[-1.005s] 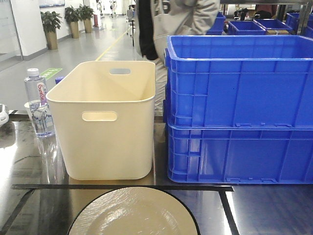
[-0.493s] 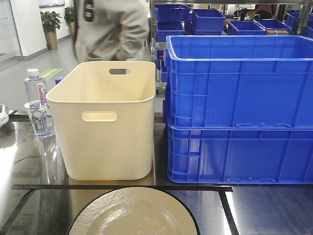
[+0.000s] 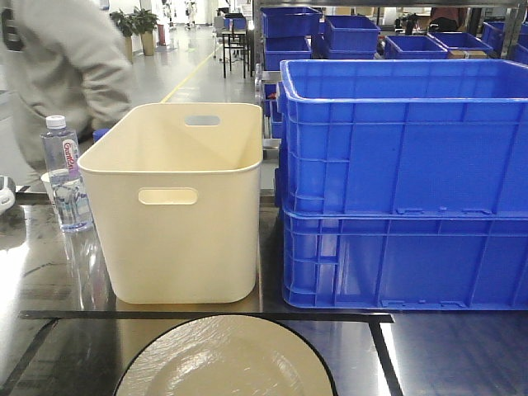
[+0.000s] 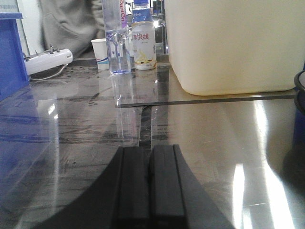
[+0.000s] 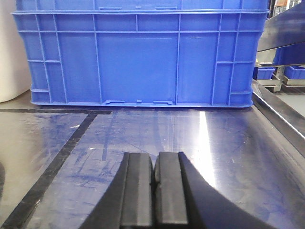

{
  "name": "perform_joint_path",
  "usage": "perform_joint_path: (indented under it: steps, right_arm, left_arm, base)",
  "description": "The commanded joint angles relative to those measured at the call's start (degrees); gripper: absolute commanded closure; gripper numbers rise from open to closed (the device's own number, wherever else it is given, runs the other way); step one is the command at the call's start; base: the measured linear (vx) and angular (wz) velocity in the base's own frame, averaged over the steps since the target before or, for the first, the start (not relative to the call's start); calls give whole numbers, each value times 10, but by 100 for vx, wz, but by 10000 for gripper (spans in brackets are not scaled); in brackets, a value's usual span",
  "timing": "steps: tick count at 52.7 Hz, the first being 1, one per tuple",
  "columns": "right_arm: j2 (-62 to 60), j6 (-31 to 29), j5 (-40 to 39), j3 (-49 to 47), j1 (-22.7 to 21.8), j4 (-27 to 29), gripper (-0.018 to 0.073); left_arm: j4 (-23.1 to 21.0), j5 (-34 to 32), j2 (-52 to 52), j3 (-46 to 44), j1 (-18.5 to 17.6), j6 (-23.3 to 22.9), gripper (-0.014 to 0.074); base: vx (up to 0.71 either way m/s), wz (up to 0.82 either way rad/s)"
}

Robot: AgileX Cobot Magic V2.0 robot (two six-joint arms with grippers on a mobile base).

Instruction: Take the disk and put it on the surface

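A round cream disk [image 3: 227, 359] with a black rim is held up above the dark, glossy surface [image 3: 49, 280] at the bottom centre of the front view, cut off by the frame edge. Neither gripper shows in that view. In the left wrist view my left gripper [image 4: 150, 152] hovers low over the surface [image 4: 214, 143], jaws pressed together and empty. My right gripper [image 5: 156, 160] is likewise shut on nothing above the surface [image 5: 190, 138], facing a blue crate.
A cream bin [image 3: 177, 206] and two stacked blue crates [image 3: 404, 181] stand behind the disk. A water bottle [image 3: 64, 173], a drink bottle [image 4: 143, 43], a paper cup [image 4: 101, 53] and a power strip [image 4: 47, 59] sit at the left. A person [image 3: 58, 66] stands behind.
The person in the background has walked from behind the bins to the far left. The disk and bins have not moved.
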Motion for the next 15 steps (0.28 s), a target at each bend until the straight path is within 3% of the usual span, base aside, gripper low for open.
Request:
perform_joint_path:
  steps: [1, 15]
  right_arm:
    - [-5, -1, -51, 4, -4, -2, 567]
    - [-5, -1, -51, 4, -4, -2, 567]
  left_arm:
    - [-4, -48, 4, -12, 2, -5, 604]
    - [-4, -48, 4, -12, 2, -5, 604]
  base:
    - [0, 0]
    - [0, 0]
